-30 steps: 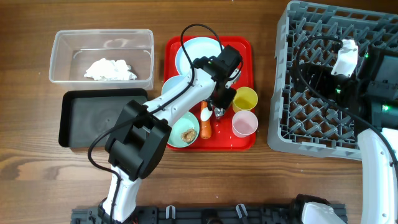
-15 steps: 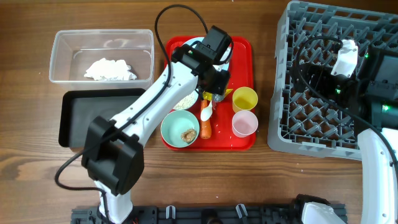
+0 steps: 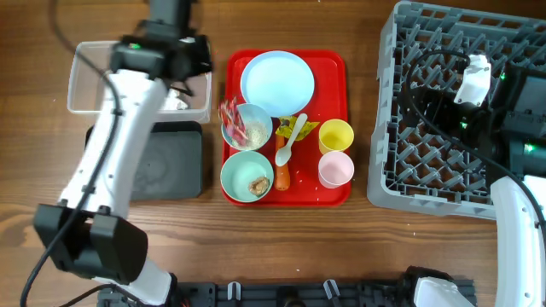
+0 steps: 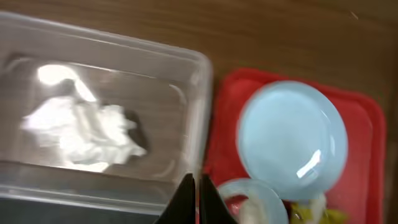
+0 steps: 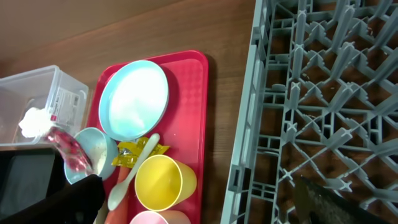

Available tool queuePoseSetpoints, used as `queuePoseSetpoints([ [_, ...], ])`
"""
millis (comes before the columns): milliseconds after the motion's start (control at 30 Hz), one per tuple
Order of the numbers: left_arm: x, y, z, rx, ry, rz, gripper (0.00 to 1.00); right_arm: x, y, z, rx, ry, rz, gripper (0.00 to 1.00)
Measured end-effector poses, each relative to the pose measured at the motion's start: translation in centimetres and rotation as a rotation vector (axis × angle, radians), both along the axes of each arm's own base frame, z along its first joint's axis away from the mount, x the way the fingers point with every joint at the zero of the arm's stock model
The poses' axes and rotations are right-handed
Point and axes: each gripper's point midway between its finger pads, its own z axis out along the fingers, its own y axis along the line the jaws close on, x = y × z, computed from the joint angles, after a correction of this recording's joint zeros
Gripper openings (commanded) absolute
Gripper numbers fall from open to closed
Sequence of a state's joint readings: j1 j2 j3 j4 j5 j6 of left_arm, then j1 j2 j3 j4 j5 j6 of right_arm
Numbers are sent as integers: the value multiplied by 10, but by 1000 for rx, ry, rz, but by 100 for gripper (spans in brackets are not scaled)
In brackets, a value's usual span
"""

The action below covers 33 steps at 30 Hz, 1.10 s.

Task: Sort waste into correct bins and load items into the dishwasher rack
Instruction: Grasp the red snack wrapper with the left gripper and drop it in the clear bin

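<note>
Wood table (image 3: 341, 247), L pincer (image 4: 198, 186) closed over clear tub (image 4: 202, 81) rim, R pincer (image 5: 202, 199) open above rack (image 5: 323, 93) edge.

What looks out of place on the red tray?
A red wrapper pokes out of the upper bowl over loose rice, and a carrot piece lies bare on the red tray below the spoon.

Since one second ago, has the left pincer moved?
Yes. In the overhead view the left pincer swung left, off the red tray to over the clear plastic tub's right end.
</note>
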<state>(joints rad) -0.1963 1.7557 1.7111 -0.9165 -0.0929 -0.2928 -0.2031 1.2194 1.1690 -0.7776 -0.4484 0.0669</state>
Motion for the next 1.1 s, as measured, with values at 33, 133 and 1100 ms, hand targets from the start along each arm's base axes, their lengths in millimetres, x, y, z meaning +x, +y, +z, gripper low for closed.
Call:
queuePoseSetpoints([
  [33,4,30,0,-4,-2,73,4,0,0,0,0,0,0,100],
  [133,4,63,-2,-19,12,147,13,0,-1,0,-3,1,-3,100],
  [1100,-70,-85,-203,110,490,18,4,0,-4,-2,-16,8,-16,100],
])
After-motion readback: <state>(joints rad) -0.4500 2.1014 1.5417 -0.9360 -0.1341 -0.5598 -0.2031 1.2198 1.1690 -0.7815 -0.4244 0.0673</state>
